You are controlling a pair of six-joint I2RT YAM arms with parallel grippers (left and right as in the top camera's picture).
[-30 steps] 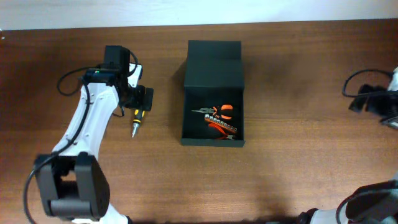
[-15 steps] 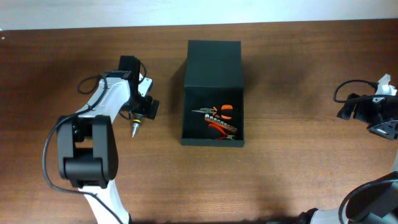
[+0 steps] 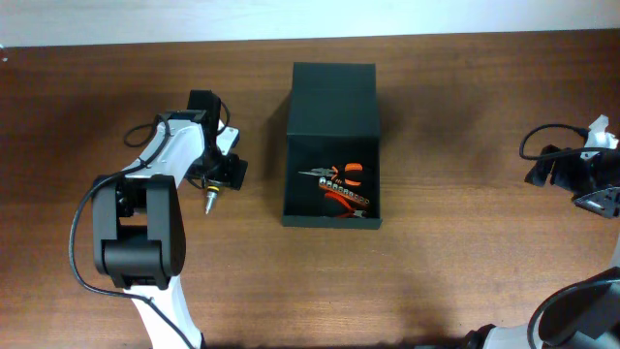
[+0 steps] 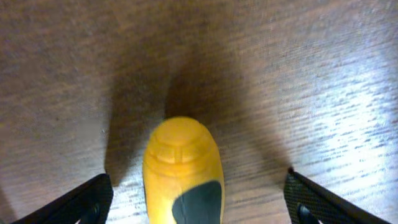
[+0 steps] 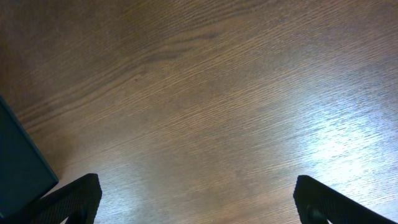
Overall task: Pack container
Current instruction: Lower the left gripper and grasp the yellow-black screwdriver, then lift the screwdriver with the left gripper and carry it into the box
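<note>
The container (image 3: 329,221) is a matte black box in the table's middle, open, with its flap lid (image 3: 333,97) folded back at the far side. Orange-handled pliers (image 3: 344,186) and a small metal tool lie inside. A screwdriver (image 3: 208,199) with a yellow and black handle (image 4: 182,168) lies left of the box, tip toward the front edge. My left gripper (image 3: 225,173) is open just above the handle, one finger on each side (image 4: 196,202). My right gripper (image 3: 547,173) is open and empty at the far right, over bare wood (image 5: 196,202).
The brown wooden table (image 3: 465,271) carries nothing else in view. A corner of the black box shows at the left edge of the right wrist view (image 5: 18,162). Cables hang from both arms.
My left gripper has moved a little right and toward the front, over the screwdriver handle. My right arm has shifted slightly left and down. The box and its contents have not moved.
</note>
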